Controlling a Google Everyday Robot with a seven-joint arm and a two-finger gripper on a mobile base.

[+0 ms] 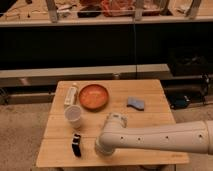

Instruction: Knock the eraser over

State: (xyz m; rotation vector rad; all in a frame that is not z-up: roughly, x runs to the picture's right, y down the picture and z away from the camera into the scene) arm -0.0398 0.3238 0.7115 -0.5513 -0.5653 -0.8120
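Wooden slatted table [150,107] takes up most of the floor space here, light-coloured planks, sitting in front of a long dark low shelf unit [100,45]. Biggest thing over it is the robot's chunky white arm [160,137], coming in from the right edge and lying across the front right part of the tabletop. It covers the gripper [101,148], which sits low near the front edge, centre-left; its fingers are shut, but can't tell whether it's got hold of anything.

Next down, a round orange shallow bowl [93,96] sits toward the back, left of centre. Just beside it on the left, a long pale white-grey bottle [70,94] lies close to the left edge. A white paper cup [74,116] stands in front of the bottle. A blue wavy sponge [135,103] sits on the right half, with open wood all around it.

Smallest: the small black rectangular eraser [76,145], standing upright near the front left corner, just left of the gripper with a narrow gap of bare wood between, close to the front edge.
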